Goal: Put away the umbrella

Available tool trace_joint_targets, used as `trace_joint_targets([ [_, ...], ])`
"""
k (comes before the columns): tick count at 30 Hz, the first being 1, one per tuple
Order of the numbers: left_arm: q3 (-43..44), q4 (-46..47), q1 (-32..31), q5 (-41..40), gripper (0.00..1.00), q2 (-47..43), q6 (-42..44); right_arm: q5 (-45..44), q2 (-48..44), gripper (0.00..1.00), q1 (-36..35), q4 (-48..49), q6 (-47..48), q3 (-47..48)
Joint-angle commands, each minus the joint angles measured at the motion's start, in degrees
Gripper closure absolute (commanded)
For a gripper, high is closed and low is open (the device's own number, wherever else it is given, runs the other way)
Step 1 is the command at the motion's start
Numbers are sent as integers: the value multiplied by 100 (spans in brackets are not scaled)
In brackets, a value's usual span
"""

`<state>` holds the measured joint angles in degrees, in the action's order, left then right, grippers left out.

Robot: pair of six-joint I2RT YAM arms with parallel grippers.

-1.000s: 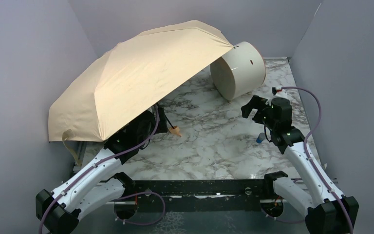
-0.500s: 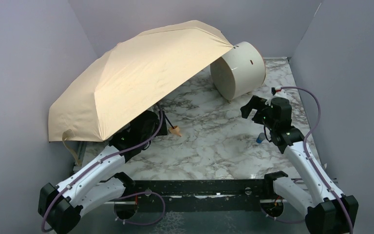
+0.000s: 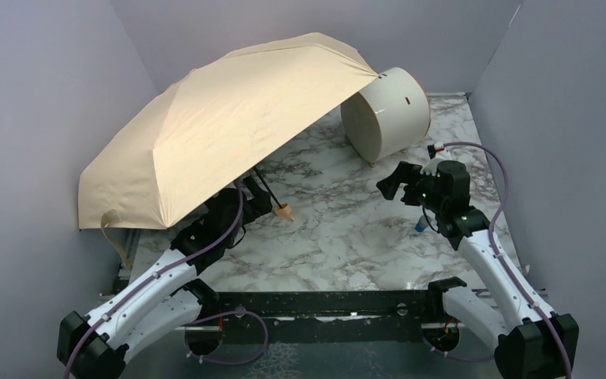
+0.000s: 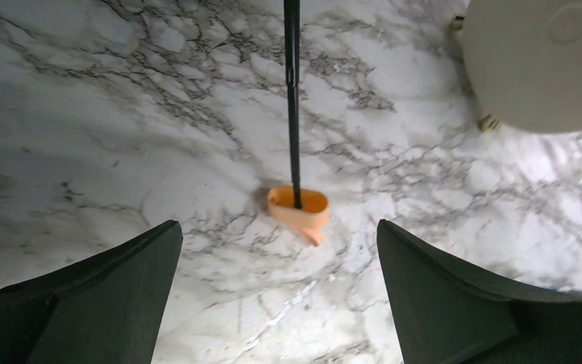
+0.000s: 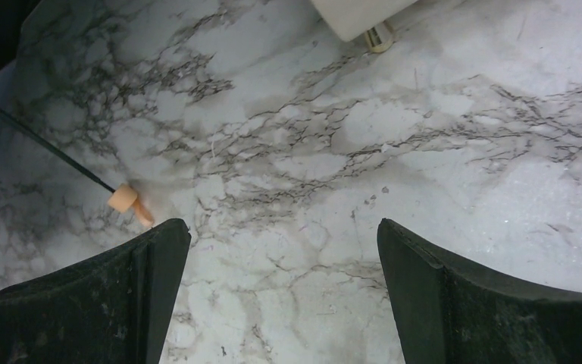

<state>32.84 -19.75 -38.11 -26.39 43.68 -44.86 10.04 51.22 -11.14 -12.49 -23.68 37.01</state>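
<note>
Beige umbrella (image 3: 229,118) stands open on the counter (image 3: 347,229), canopy apparently propped against the white drum (image 3: 385,112), handle knob (image 4: 298,210) down left of the drum, so left pincer (image 4: 276,250) and right pincer (image 5: 284,235), both apart, hold nothing.

Legible text: none in any view.
Umbrella (image 3: 221,126): plain cream fabric, no lettering readable.
White drum (image 3: 394,110): one small dark mark on its curved side, too small to read.
Desk (image 3: 339,229): marble veining only, no print readable.
</note>
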Motion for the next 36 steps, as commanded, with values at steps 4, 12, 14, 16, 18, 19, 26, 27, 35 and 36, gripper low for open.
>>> trace_joint_targets([
  [4, -153, 1864, 204, -186, 3, 770, -288, 637, -121, 0, 32, 120, 165, -54],
  [12, 141, 2538, 1555, 1044, 17, 2142, 46, 561, -403, 0, 33, -55, 180, -217],
  [14, 82, 2924, 1765, 1364, 22, 2392, 157, 573, -468, 0, 36, -101, 180, -230],
  [16, 77, 3291, 1877, 1599, 25, 2636, 272, 561, -536, 0, 32, -147, 199, -247],
  [18, 117, 3710, 1935, 1945, 28, 2839, 423, 559, -607, 0, 33, -218, 241, -273],
  [19, 144, 3859, 1937, 2080, 28, 2931, 470, 547, -649, 0, 30, -253, 265, -292],
  [26, 115, 3991, 1934, 2395, 43, 2931, 524, 545, -807, 0, 31, -259, 198, -406],
  [27, 28, 3897, 1938, 2327, 43, 2811, 462, 554, -792, 0, 32, -258, 190, -406],
  [35, -557, 4080, 1907, 2584, 26, 1691, 639, 557, -706, 0, 27, -189, 103, -450],
  [36, -515, 4136, 1908, 2617, 24, 1741, 678, 572, -687, 0, 30, -151, 94, -462],
])
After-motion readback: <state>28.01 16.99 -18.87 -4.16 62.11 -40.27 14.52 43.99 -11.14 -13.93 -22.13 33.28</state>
